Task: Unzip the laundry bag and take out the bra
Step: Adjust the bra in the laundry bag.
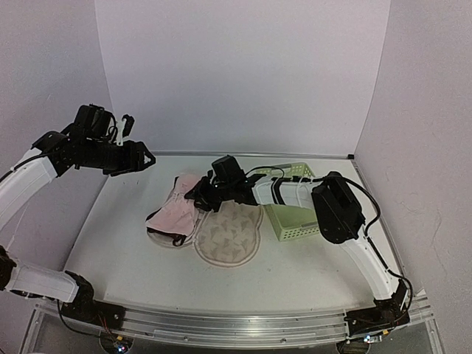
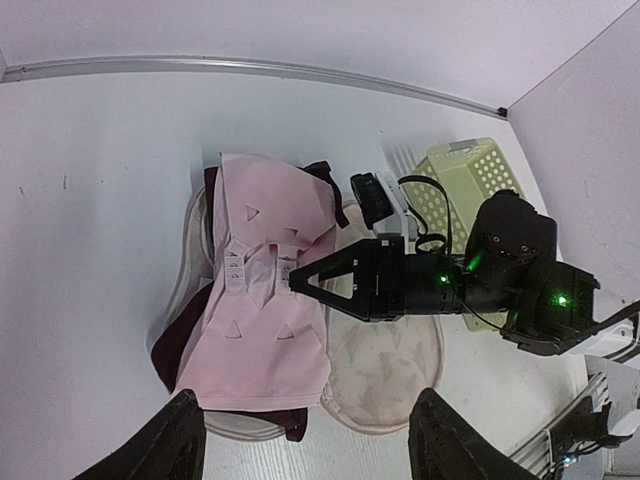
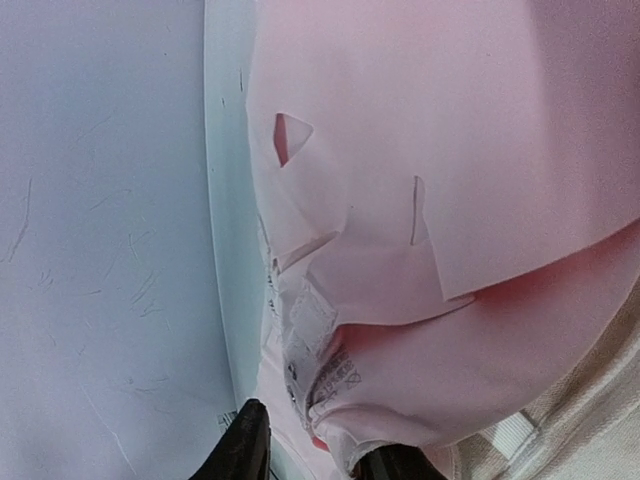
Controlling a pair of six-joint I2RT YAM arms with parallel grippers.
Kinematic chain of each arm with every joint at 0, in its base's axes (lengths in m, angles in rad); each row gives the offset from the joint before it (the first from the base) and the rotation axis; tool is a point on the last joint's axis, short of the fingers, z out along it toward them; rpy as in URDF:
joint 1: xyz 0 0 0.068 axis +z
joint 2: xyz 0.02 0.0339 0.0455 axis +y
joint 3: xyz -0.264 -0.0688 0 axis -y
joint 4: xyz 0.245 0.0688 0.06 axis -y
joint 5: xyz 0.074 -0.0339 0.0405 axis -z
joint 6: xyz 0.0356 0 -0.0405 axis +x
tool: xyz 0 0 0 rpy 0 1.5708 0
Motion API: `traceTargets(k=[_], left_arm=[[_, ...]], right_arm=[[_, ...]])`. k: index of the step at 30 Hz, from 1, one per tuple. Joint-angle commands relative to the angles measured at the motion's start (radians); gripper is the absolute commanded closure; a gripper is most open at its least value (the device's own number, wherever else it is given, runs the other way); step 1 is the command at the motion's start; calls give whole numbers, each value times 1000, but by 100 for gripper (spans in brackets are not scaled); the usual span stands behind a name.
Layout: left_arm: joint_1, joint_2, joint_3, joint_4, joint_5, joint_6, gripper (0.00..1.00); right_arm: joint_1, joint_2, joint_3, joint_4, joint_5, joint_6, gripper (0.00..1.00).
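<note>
Bra mostly in view, fingers cropped

The bra [image 2: 168, 352] shows as a pink piece with dark edges. The right gripper [image 3: 318, 455] is cut off by the wrist view's bottom edge, so its grip cannot be told. The right arm hides part of the basket [image 2: 460, 180].

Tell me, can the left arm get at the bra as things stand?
Probably yes, and over most of its pink body. The bra shows pink with dark edges at the left side of the laundry bag, and the open left fingers hover above with nothing between. The right gripper is at the bra's right edge.
</note>
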Motion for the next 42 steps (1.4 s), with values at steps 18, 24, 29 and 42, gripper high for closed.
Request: traceTargets(k=[18,24,29,42], left_arm=[[-2,-23,5,-7,-35,32,29],[-2,-16,13,-6,-48,32,29],[-1,-11,15,-6,-51,25,29],[-1,-14,10,-5,-53,10,29]], right_arm=[[6,-71,-50,97,-8,-7,100],[6,-211,-223,137,-2,-37,100],[5,-299,-345,179,-14,-54,100],[5,-318,-490,192,-27,-94,100]])
